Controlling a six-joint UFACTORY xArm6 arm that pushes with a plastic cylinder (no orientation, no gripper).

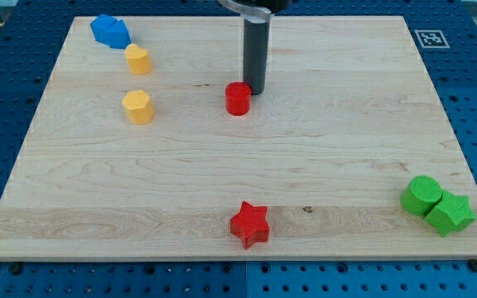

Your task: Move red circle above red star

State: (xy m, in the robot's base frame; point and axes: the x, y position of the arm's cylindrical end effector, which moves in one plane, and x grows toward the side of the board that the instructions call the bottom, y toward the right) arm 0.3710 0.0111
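The red circle (238,98) stands on the wooden board (330,141) a little above its middle. The red star (249,224) lies near the board's bottom edge, almost straight below the circle. My tip (256,90) rests on the board just right of and slightly behind the red circle, touching or nearly touching it. The rod rises straight up from there to the view's top.
Two blue blocks sit at the top left. A yellow heart (137,59) and a yellow hexagon (137,107) lie below them. A green circle (421,195) and a green star (450,213) touch at the bottom right. A marker tag (430,38) is at the top right corner.
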